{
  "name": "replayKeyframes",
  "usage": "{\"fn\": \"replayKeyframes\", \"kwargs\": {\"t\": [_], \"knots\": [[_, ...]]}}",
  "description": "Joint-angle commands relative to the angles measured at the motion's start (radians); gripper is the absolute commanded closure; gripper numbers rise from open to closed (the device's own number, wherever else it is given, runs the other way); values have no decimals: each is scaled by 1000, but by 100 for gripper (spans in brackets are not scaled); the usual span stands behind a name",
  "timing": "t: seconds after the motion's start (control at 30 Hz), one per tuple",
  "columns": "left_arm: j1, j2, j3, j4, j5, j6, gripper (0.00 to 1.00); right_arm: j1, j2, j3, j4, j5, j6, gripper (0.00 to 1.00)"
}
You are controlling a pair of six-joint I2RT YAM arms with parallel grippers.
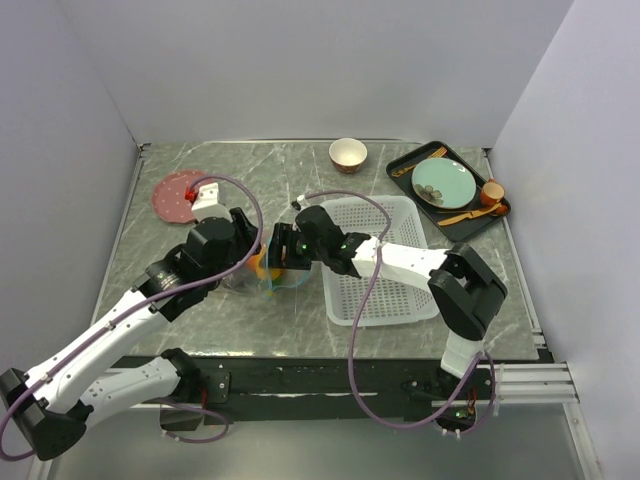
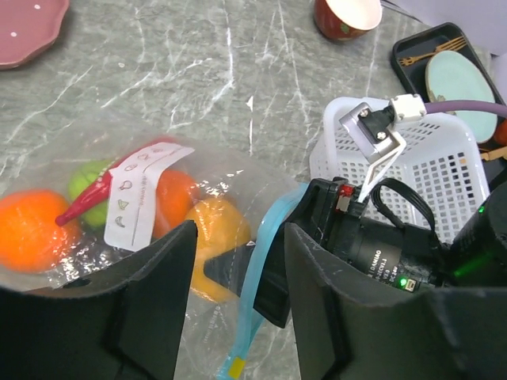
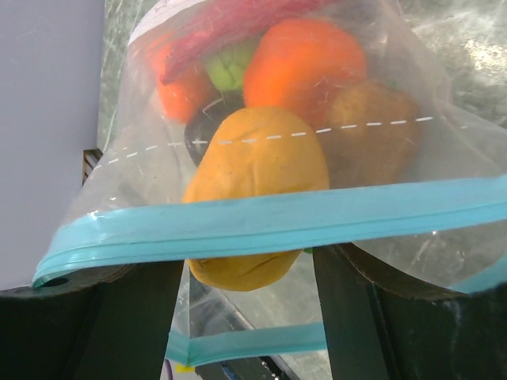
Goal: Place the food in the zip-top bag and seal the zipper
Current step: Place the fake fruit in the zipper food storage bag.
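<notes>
Shows a grey marble table (image 1: 270,165), walled on three sides, with both arms reaching from the near edge toward its centre. Right of centre, a white mesh basket (image 1: 400,215); far right, a black tray (image 1: 396,163); far left, a pink plate (image 1: 180,195); far centre, a small bowl (image 1: 347,153). At centre, just left of the basket, the zip-top bag (image 2: 214,170), lying between the two grippers with its body to the left and its mouth to the right. Inside the bag: an orange (image 2: 28,229), a green apple (image 2: 91,178), a red chili (image 2: 87,198), a brown kiwi (image 3: 372,119) and a yellow fruit (image 3: 257,170), the last right at the mouth and crossed by the zipper (image 3: 277,218) in the right wrist view. Zipper not yet pressed shut, its two teal lips standing apart. Left gripper (image 2: 238,245): fingers parted, above and short of the strip, pinching nothing. Right gripper (image 3: 245,265): spread wide, fingers apparently between the two lips, holding the yellow fruit. Key relation: strip's long axis roughly near to far, lying beyond and below the left fingers, so the left arm judged the better placed to close across it and slide along; yellow fruit at the mouth judged a likely obstacle to a full seal.
</notes>
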Motion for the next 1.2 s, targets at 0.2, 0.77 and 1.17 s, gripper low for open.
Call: {"fn": "replayKeyframes", "kwargs": {"t": [0.2,0.77,1.17], "knots": [[14,-18,-32,7,-15,-20,39,9,-39,11,33,32,-24,13],[24,-14,-11,-76,4,-73,31,9,-220,-49,-174,182,-56,6],[24,-106,-63,-223,169,-360,30,-42,-360,-40,-356,190,-104,5]]}}
